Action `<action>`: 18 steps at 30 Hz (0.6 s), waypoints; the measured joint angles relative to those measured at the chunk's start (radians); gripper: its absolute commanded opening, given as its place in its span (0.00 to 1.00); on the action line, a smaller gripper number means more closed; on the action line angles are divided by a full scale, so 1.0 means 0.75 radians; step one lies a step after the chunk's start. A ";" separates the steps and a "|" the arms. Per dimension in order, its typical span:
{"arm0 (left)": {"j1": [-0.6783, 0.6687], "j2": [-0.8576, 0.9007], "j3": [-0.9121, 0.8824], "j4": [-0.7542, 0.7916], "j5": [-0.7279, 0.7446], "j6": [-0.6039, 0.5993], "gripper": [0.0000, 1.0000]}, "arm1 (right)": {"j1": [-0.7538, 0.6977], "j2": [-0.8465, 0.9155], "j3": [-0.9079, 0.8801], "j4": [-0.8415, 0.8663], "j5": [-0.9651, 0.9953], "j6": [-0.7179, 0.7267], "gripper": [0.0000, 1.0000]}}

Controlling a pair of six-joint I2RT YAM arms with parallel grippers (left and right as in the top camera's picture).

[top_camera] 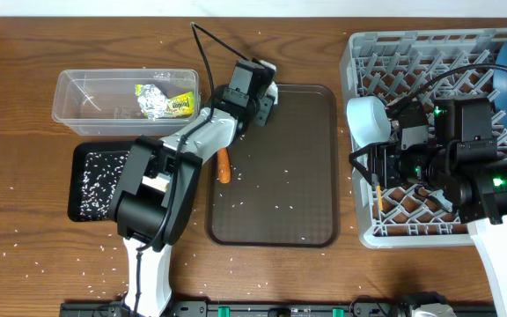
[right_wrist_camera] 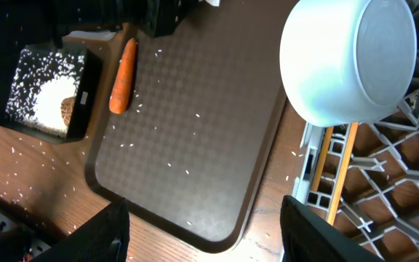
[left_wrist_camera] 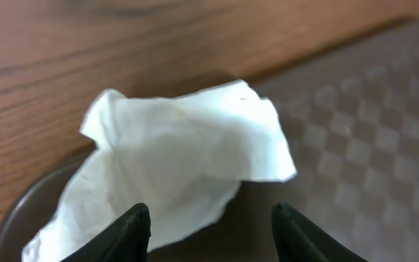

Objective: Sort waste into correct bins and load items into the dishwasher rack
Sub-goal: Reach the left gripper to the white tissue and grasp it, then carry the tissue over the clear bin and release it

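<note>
The crumpled white tissue (left_wrist_camera: 188,160) lies on the far left corner of the brown serving tray (top_camera: 289,176). The left gripper (left_wrist_camera: 211,233) hangs just over it with its fingers spread. The tissue seems to lie loose, though the close view is blurred. The small orange carrot (top_camera: 224,165) rests at the tray's left rim. The right gripper (right_wrist_camera: 208,233), fingers parted and empty, hovers beside the white bowl (right_wrist_camera: 348,58), which sits upturned in the dishwasher rack (top_camera: 363,238).

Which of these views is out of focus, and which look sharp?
Left wrist view: the crumpled white tissue is slightly soft, and the table and brown tray behind it are blurred. Overhead view: sharp, evenly lit. Right wrist view: the white bowl and carrot are crisp.
</note>
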State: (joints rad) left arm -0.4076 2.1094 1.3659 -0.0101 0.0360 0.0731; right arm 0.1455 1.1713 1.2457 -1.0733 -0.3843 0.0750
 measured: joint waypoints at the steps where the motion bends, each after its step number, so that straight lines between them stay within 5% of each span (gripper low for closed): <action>1: 0.000 0.001 0.000 0.007 -0.014 -0.011 0.54 | 0.000 0.000 0.000 -0.001 0.000 0.000 0.59; 10: 0.008 0.082 0.003 0.037 -0.051 -0.095 0.43 | 0.000 0.000 0.000 -0.003 0.000 0.000 0.59; 14: 0.009 0.083 0.003 0.045 -0.058 -0.113 0.08 | 0.000 0.000 0.000 -0.003 0.000 0.000 0.59; 18: 0.009 0.084 0.002 0.044 -0.056 -0.117 0.06 | 0.000 0.000 0.000 -0.003 0.000 0.000 0.59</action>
State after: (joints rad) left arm -0.4007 2.1723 1.3674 0.0231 -0.0059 -0.0151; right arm 0.1455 1.1713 1.2457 -1.0752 -0.3843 0.0750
